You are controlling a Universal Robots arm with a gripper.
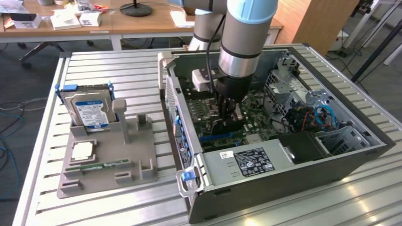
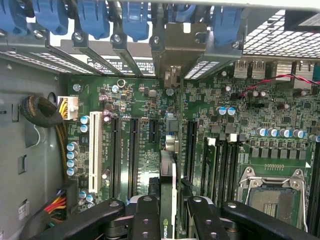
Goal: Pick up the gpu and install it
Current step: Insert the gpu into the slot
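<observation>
Gripper [image 2: 169, 215] [image 1: 227, 109]: black fingers [image 2: 145, 220] clamped on the gpu [image 2: 168, 175], one on each flat face. Card was held edge-on w/ its thin edge toward the wrist cam, and a logo was visible on the strip between the fingers.

Gpu position: inside the PC case [image 1: 301, 174], standing perpendicular to the motherboard [image 2: 130, 100]. It ran lengthwise along the row of expansion slots, between two long black slots [image 2: 134, 150]. Far end reached toward the rear brackets, under the blue latches [image 2: 135, 17]. Could not tell whether the card edge was seated in a slot or just above it.

Nearby on the board: white slot [image 2: 93, 145] beside the black ones, away from the card. CPU socket [image 2: 272, 192] on the card's other side, past the memory slots. Cable bundle [image 2: 42, 112] at the case wall.

Ext. view: arm came straight down into the open case. Power supply [image 1: 248, 162] sat at the case's near end.

On the exterior view's left, well apart from the case, a grey fixture [image 1: 135, 160] lay on the slatted table [image 1: 113, 70]. It held a hard drive [image 1: 90, 110] upright, a CPU chip [image 1: 83, 150] flat and a green memory stick [image 1: 97, 165] just beside the chip.
</observation>
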